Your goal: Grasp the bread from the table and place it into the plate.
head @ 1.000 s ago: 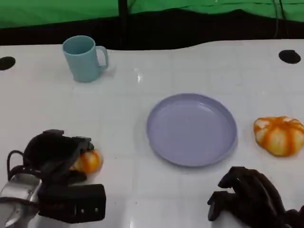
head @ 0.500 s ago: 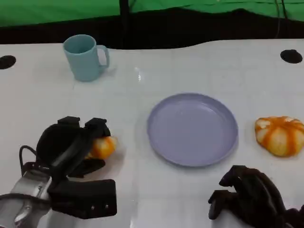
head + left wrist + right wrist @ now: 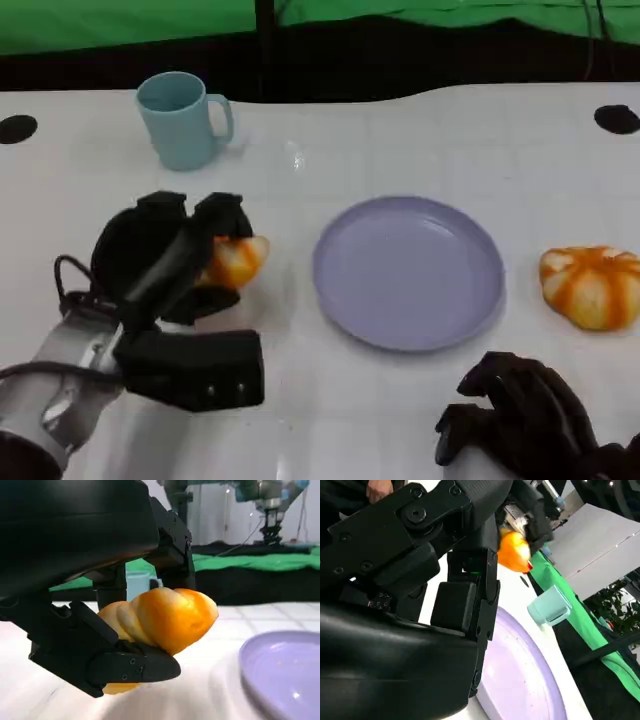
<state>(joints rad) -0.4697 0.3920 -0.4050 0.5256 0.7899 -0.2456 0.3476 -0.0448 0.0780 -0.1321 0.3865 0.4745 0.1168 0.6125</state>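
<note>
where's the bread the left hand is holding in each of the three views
Head view: the held bread sits left of centre, in the left hand, just left of the purple plate.
Left wrist view: it is at the centre, clasped between black fingers, with the plate's rim at the lower right.
Right wrist view: a small orange shape near the top centre, beyond the plate.
Shared landmark: the purple plate; the blue mug also appears in all three.

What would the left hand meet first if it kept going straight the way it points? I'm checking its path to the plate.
Probably the plate: the left hand, holding the bread, points toward its near rim; the hand is a little above the table.
</note>
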